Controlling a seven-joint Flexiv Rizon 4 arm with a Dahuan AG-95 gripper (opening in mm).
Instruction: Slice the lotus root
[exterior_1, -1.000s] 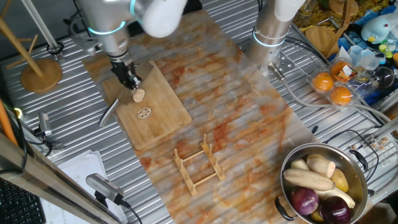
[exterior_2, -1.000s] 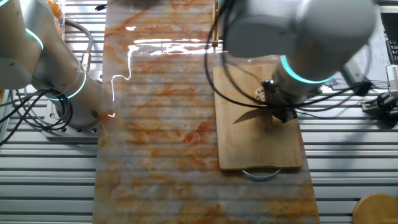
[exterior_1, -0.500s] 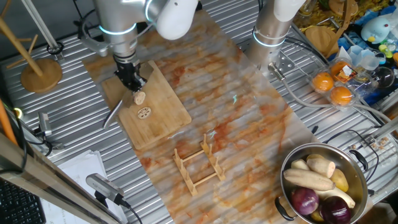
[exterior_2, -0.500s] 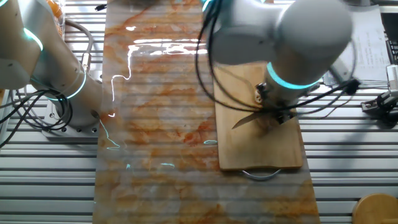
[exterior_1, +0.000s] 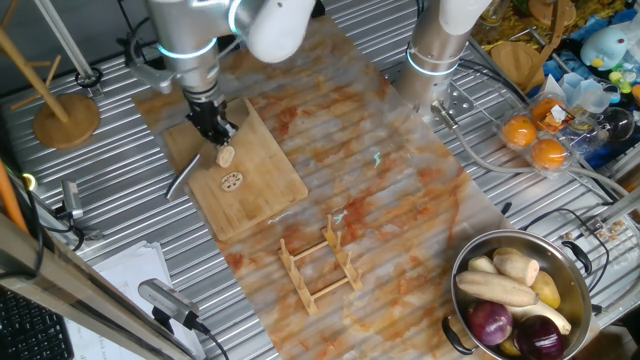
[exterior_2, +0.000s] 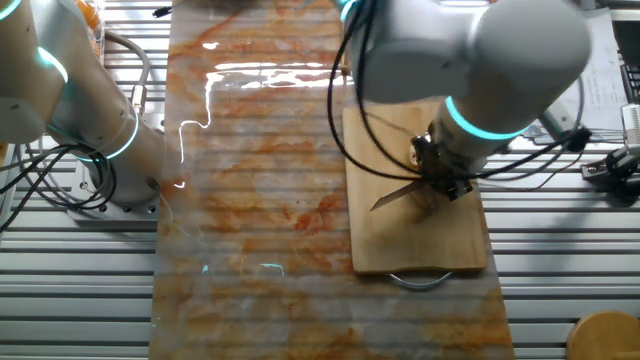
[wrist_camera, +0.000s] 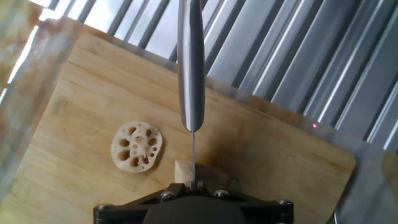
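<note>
The counter was a ribbed metal top, and a long mat mottled orange and cream ran across its middle. On the mat lay a bamboo cutting board, one side close to the mat's edge. Near the board, also on the mat, stood a small wooden rack. A steel pot of vegetables sat at one corner of the counter, partly on the mat. A round wooden stand rested on the metal well apart from the board, and the base of a second arm stood at the mat's far edge.
</note>
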